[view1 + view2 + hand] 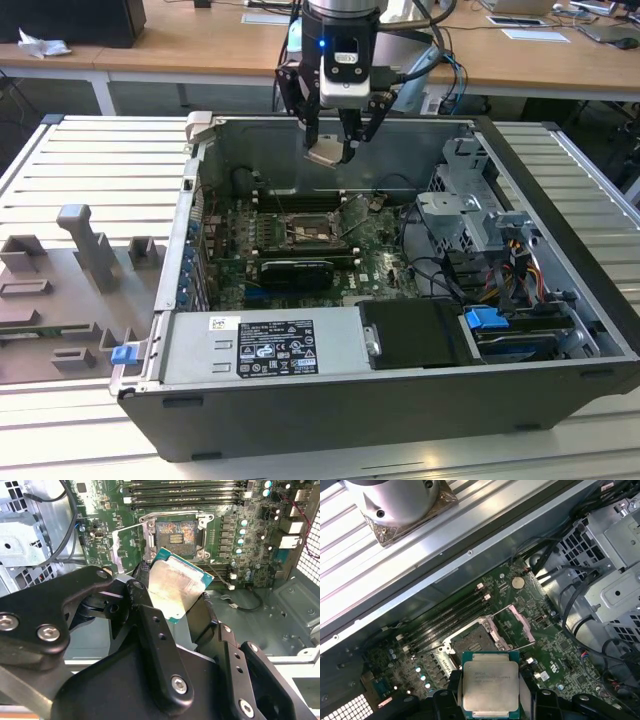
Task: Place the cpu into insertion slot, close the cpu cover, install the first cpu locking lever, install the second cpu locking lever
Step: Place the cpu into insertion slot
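Note:
My gripper [334, 146] hangs over the open computer case, shut on the cpu [324, 155], a small square chip with a pale metal face. In both wrist views the cpu [172, 582] [490, 682] is pinched at its edges between the black fingers [145, 605] and held tilted in the air. Below it the insertion slot [306, 230] [176, 534] [470, 641] lies bare on the green motherboard, its dark contact field showing. The cpu cover [129, 544] [516, 625], a thin silver frame, stands swung open beside the slot.
Long black memory slots [190, 490] run along one side of the slot, and a black expansion card [295, 272] lies on the near side. A grey drive cage [470, 205] with cables fills the case at the exterior view's right. Grey fixture blocks [85, 255] sit outside it.

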### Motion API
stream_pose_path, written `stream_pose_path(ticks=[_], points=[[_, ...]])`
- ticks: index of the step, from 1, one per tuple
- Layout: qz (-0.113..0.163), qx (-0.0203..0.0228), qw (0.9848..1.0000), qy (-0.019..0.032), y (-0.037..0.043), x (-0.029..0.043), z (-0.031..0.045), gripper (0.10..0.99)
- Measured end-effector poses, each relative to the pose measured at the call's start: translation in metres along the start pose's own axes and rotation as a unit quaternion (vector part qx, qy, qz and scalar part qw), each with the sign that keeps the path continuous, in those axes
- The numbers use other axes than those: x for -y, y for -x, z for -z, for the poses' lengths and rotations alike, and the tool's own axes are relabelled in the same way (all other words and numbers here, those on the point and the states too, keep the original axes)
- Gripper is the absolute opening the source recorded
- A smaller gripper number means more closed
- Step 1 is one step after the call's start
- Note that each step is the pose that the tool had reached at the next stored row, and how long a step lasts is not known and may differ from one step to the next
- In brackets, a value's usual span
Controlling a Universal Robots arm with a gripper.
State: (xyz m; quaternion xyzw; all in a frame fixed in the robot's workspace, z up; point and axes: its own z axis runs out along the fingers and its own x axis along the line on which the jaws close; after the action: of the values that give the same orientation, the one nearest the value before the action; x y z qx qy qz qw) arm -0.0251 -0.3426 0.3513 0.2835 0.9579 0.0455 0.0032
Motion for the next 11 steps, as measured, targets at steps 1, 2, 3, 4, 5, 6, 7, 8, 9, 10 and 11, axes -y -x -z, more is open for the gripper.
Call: stream_pose_path(ticks=[1, 2, 3, 4, 5, 6, 7, 8, 9, 10, 11], points=[[0.0, 0.0, 1.0, 0.0, 0.0, 0.0, -0.0001, 0.541], [0.0, 0.0, 1.0, 0.0, 0.0, 0.0, -0.0004, 0.541], [0.0, 0.0, 1.0, 0.0, 0.0, 0.0, -0.0005, 0.541], [0.0, 0.0, 1.0, 0.0, 0.0, 0.0001, -0.0009, 0.541], [0.0, 0.0, 1.0, 0.0, 0.0, 0.0001, -0.0013, 0.541], [0.0, 0.0, 1.0, 0.0, 0.0, 0.0001, -0.0014, 0.541], [0.0, 0.0, 1.0, 0.0, 0.0, 0.0001, -0.0015, 0.541], [0.0, 0.0, 1.0, 0.0, 0.0, 0.0001, -0.0016, 0.541], [-0.001, 0.0, 1.0, 0.0, 0.0001, 0.0001, -0.0018, 0.541], [-0.001, 0.0001, 1.0, 0.0, 0.0001, 0.0002, -0.002, 0.541], [-0.001, 0.0001, 1.0, 0.0001, 0.0001, 0.0002, -0.0022, 0.541]])
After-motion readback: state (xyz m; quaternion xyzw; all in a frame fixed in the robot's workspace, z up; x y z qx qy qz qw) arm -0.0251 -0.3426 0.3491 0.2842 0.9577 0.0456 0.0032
